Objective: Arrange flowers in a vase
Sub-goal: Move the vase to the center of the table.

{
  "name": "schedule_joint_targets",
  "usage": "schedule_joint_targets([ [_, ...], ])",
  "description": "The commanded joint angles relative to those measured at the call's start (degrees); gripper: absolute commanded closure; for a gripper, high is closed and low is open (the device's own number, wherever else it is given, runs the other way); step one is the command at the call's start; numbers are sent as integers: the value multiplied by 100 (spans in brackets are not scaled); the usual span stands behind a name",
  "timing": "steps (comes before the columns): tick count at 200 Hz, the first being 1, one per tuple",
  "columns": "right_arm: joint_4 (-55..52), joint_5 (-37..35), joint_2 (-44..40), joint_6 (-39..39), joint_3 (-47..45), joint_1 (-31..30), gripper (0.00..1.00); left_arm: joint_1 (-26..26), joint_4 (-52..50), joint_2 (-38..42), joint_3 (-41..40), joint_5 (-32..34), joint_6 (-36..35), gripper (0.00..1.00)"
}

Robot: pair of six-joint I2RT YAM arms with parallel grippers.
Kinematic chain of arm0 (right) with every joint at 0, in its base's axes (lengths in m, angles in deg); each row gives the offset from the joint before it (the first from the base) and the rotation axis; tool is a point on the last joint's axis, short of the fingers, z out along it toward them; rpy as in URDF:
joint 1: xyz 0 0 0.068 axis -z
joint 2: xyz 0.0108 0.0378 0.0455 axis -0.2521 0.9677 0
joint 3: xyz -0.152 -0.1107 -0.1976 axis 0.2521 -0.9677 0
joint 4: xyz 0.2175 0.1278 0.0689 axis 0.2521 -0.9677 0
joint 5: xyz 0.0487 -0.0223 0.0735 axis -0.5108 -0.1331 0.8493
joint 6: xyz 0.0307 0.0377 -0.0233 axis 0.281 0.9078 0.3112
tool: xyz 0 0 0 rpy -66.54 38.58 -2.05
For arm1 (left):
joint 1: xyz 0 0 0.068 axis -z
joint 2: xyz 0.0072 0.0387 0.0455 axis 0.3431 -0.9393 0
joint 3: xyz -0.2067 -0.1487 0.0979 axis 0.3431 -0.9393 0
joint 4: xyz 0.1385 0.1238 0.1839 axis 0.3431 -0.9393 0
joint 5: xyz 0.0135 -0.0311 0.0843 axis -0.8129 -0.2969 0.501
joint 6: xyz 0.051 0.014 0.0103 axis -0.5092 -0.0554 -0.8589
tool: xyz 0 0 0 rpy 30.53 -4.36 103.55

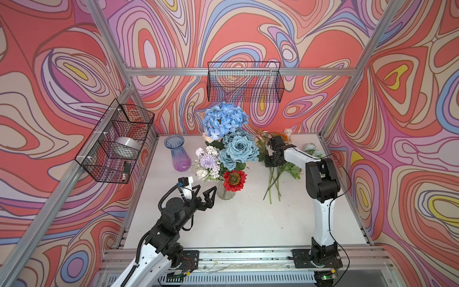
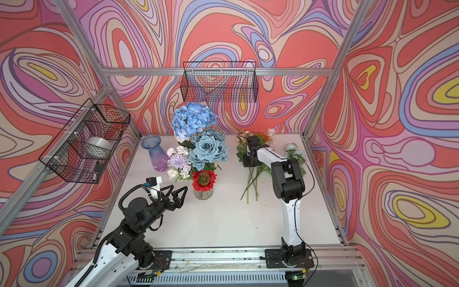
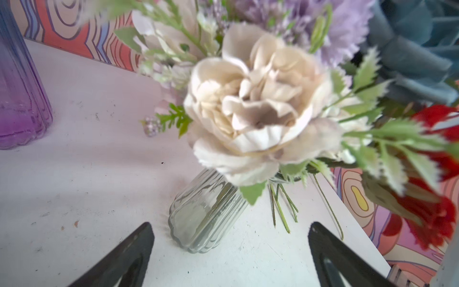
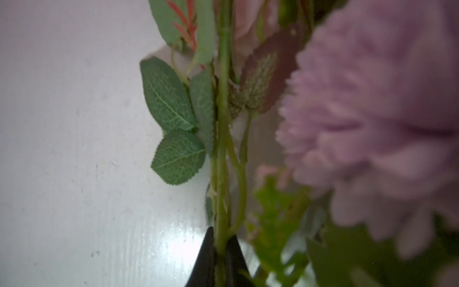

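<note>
Most flowers (image 1: 229, 151) stand bunched in a ribbed clear-glass vase (image 1: 225, 193) mid-table: papery blue hydrangea (image 1: 224, 119) farthest, aqua roses (image 1: 239, 149), a fuzzy lilac pompom (image 1: 208, 160), a red sunflower (image 1: 234, 180) nearest; loose stems (image 1: 274, 181) lie flat to the right. The left gripper (image 1: 207, 188) hangs wide open just left of the vase (its wrist view shows a ruffled cream rose (image 3: 253, 111) close up). Only the right wrist view shows the right gripper (image 4: 220, 238) pinched on a knobbly green stem (image 4: 223, 149).

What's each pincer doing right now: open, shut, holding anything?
Left pincer: open, empty, beside the clear vase.
Right pincer: shut on a green flower stem.
</note>
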Motion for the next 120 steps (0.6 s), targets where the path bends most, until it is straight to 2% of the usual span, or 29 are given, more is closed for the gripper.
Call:
schedule_joint_targets([
  [1, 18, 99, -99, 93, -26, -34, 100, 226, 54, -217, 26, 18, -225, 0],
  [29, 170, 322, -453, 291, -205, -29, 100, 898, 203, -476, 121, 578, -580, 0],
  [58, 433, 705, -952, 536, -487, -26, 100, 1574, 1034, -924, 55, 1276, -827, 0],
  [79, 664, 933, -1369, 715, -733, -31, 100, 1988, 1996, -1526, 98, 1840, -1012, 0],
  [98, 836, 1040, -1706, 830, -959, -32, 100, 2427, 3100, -2041, 11, 3122, -1112, 0],
  [120, 1018, 1099, -2042, 942, -1209, -25, 100, 2498, 4621, -2658, -54, 3350, -1452, 0],
])
